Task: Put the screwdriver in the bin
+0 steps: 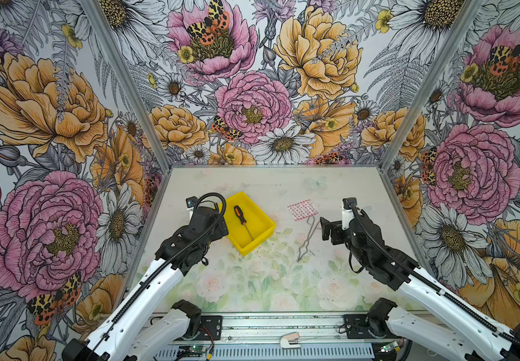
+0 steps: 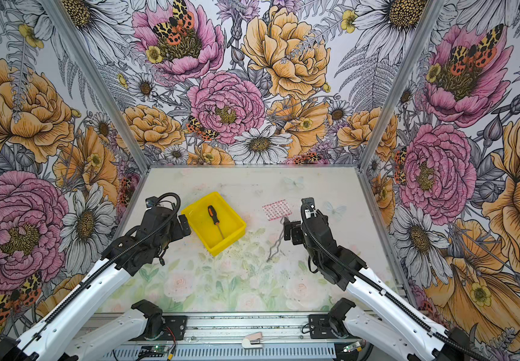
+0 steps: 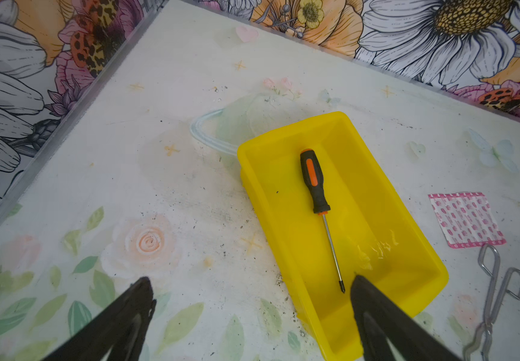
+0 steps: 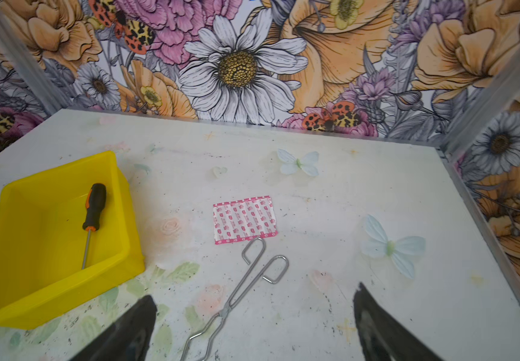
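— Where is the small orange-and-black-handled screwdriver (image 1: 242, 220)?
— In the shallow yellow plastic bin (image 1: 259, 240), left of the counter's (image 1: 252, 281) middle, handle toward the back edge.
— And to the right of the bin?
— The flat pink-checked square (image 1: 302, 210), well apart; the bare silver wire tongs (image 1: 308, 237) lie just before it.

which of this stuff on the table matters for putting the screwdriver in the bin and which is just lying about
Part of the job: the bin; the screwdriver, already lying inside it.
Just lying about: the wire tongs; the pink-checked square, both outside the bin.
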Controlling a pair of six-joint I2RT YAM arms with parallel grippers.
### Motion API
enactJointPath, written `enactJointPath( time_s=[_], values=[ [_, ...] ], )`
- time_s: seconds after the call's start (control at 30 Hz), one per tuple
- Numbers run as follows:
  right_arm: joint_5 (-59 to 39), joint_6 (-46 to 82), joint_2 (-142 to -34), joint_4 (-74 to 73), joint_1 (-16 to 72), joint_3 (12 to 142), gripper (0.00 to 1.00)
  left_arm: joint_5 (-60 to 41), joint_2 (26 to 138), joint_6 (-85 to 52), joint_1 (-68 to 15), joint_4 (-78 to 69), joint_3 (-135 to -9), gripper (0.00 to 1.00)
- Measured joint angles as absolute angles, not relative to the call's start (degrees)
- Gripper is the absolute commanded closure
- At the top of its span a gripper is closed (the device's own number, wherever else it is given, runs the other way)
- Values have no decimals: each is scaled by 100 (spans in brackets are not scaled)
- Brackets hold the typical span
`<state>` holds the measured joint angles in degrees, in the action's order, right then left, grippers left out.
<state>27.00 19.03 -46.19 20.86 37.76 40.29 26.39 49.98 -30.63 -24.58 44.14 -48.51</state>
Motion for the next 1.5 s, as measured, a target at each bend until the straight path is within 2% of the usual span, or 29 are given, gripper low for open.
enactJointPath(
  time_s=[0.2,0.3,0.53,0.73,0.93,1.13,1.5],
  values=[
    [4547,2576,-3627,2056,3721,3076,1,2611,3972,-2700,-1765,3479,-3594,1],
    [5146,2541,-3242,2049,3610,2733,1,2565,3583,-2534,-1525,3203,-3026,1],
    [5437,1743,-2932,1369,3208,2071,0,2499,2858,-1586,-1472,2176,-2231,1],
    [4851,969,-2936,56,2456,982,0,2331,2877,-888,-1240,1135,-1660,1],
    [3758,701,-3479,-1098,1208,679,1,2213,3618,-701,-954,5,-1225,1],
    [2882,698,-4897,-2283,427,672,1,2156,4589,-591,-701,-1162,-1140,1],
    [2182,764,-7623,-4486,165,1448,0,1811,6222,-491,-178,-3299,-1138,1]
  ],
)
